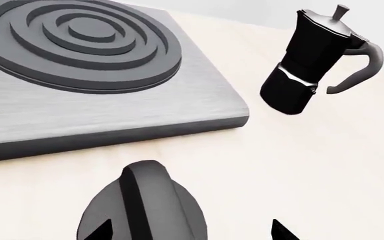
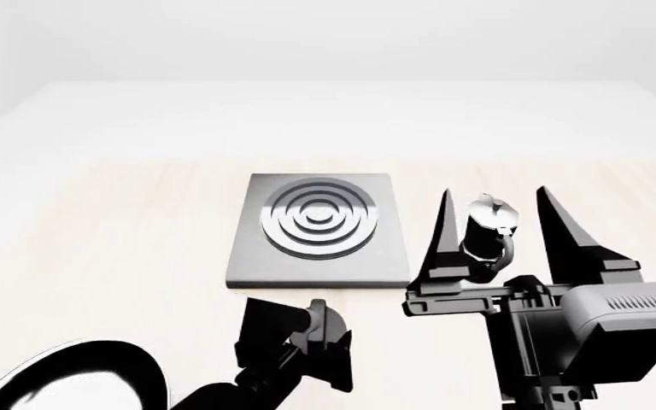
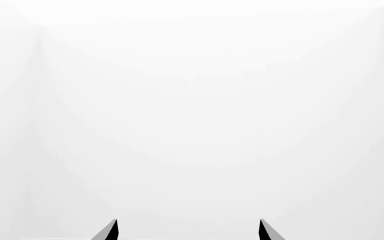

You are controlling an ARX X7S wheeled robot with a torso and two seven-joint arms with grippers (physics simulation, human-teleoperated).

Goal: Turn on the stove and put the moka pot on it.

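Head view, from the left: the round black frying pan [image 2: 72, 376] sits at the near corner of the pale wooden desk [image 2: 112, 222]. The left gripper [image 2: 305, 346] hovers over the small round black knob [image 1: 145, 205]; its finger spread I cannot tell. Beyond lies the flat square grey metal stove [image 2: 319, 229]. Just right stands the upright black-and-silver moka pot [image 2: 489, 229], framed between the right gripper [image 2: 499, 222] and its wide-spread fingers [image 2: 443, 231], the nearer arm.

a round black frying pan [image 2: 72, 376] rests on the pale wooden table [image 2: 112, 239].
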